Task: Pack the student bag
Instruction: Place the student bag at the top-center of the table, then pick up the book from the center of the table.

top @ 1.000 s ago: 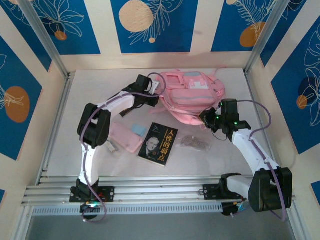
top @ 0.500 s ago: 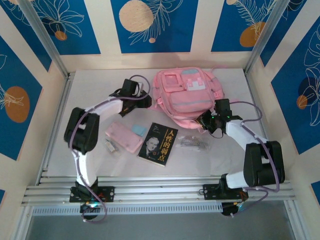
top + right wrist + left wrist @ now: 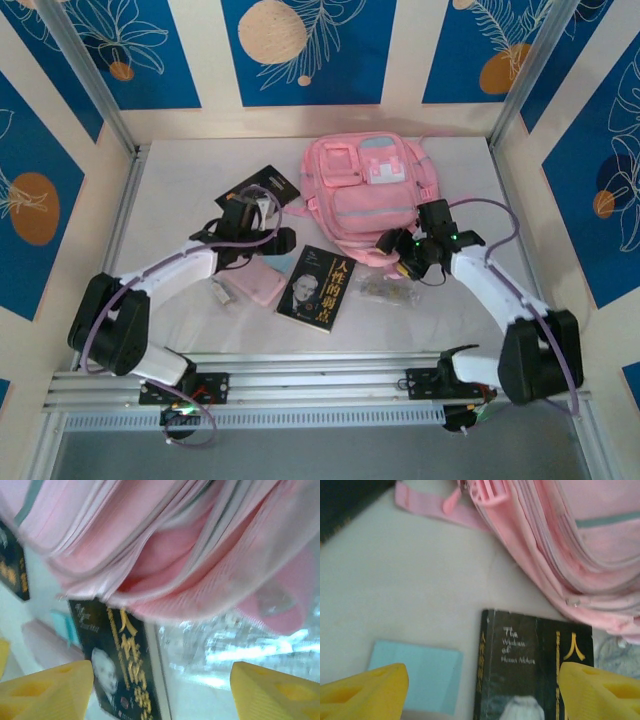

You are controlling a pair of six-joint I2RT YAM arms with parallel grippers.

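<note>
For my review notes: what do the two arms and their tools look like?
Left arm and right arm: white links, black joint housings, a loose purple cable along each. Green lights glow at the right wrist. Tool fingers are yellow wedges.

We find the student bag at the back of the table. Just in front of it lies a book. A plastic packet lies front-right of the bag, a pencil case front-left, and a notebook just to its left.
</note>
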